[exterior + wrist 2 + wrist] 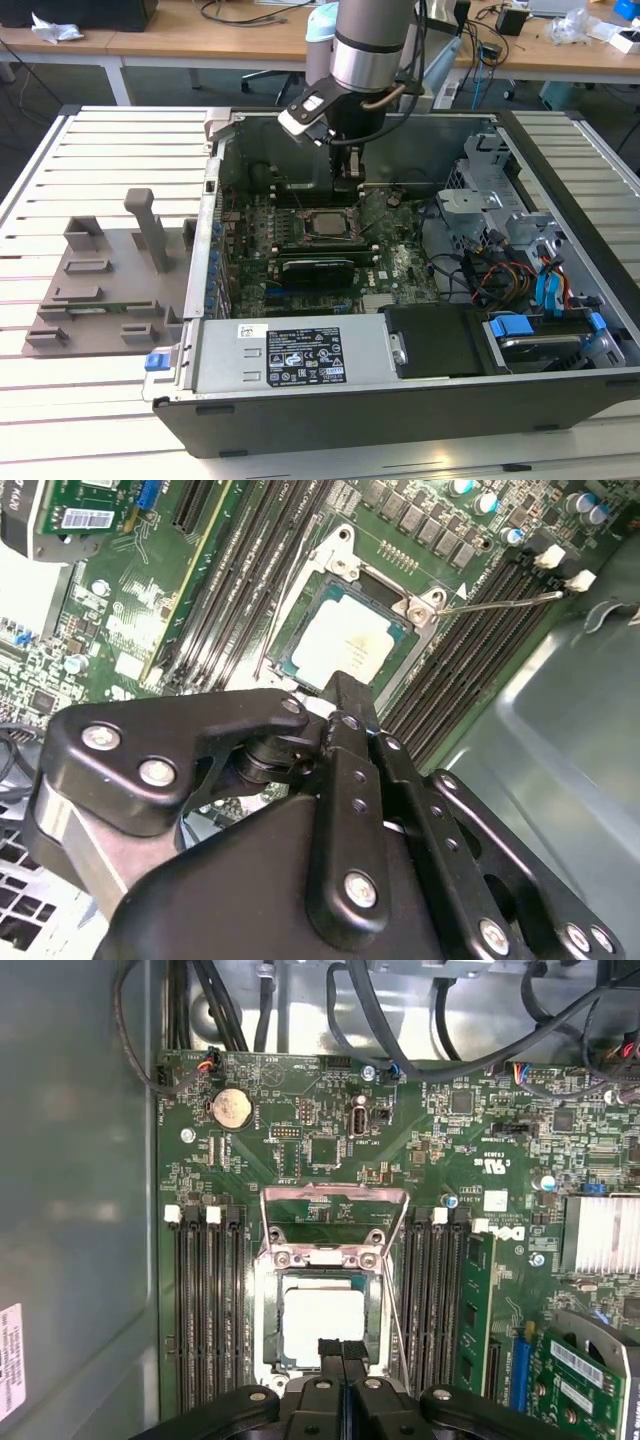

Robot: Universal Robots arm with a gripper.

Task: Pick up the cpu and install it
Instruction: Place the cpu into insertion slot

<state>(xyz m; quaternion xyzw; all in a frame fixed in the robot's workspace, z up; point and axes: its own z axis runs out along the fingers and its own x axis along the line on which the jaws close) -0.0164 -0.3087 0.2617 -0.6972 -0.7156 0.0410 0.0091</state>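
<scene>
Cpu [320, 1325] lies flat in its socket [266, 1355] on the green board [320, 1150] inside the computer case [300, 415], the hinged metal frame [335, 1193] tipped up to leave it open. The gripper [342, 1350] hangs just over the cpu's edge, fingers [331, 1350] closed together, holding nothing.

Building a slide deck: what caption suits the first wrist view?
Closed gripper over the cpu lying in the open socket of the motherboard, between memory slots.

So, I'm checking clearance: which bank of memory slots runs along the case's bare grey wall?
The memory bank between cpu and wall; the other bank adjoins the expansion slots.
</scene>
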